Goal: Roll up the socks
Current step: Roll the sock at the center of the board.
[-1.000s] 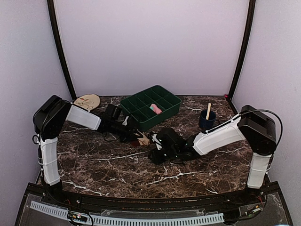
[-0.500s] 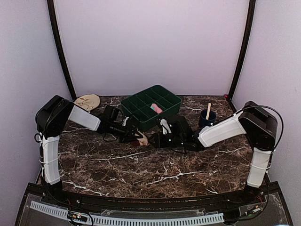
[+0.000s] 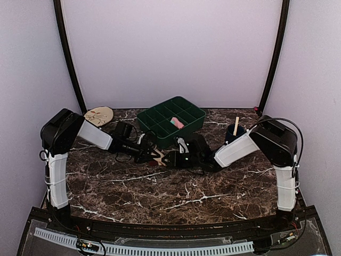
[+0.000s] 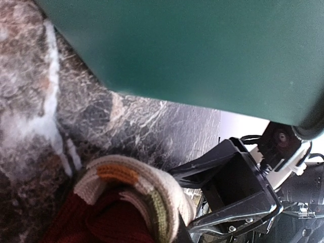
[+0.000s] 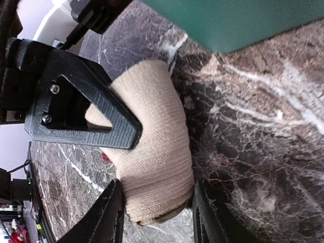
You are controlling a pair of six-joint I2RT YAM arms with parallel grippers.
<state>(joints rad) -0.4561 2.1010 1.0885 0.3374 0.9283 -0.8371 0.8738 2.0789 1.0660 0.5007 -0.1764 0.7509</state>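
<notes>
The left end effector (image 3: 151,154) clenched the rolled striped sock (image 5: 157,147) on the tabletop (image 3: 133,186), at the near edge of the green tray (image 3: 160,130) holding the pink sock (image 3: 176,123). The right end effector (image 5: 158,215) straddled the roll, released. A snagging finger could unravel it.

Striped sock (image 4: 126,202): knitted cloth, ribbed, soft, matt; beige side fine-knit, faintly fuzzy.
Table (image 3: 160,192): dark brown marble look, white veins, smooth, mild gloss.
Tray (image 4: 202,50), far centre: green plastic, smooth, satin sheen.
Arm shells (image 3: 96,133): white plastic, glossy.
Cup (image 3: 233,137), far right: dark blue, smooth.
Stick (image 3: 236,126) in cup: pale wood, matt.
</notes>
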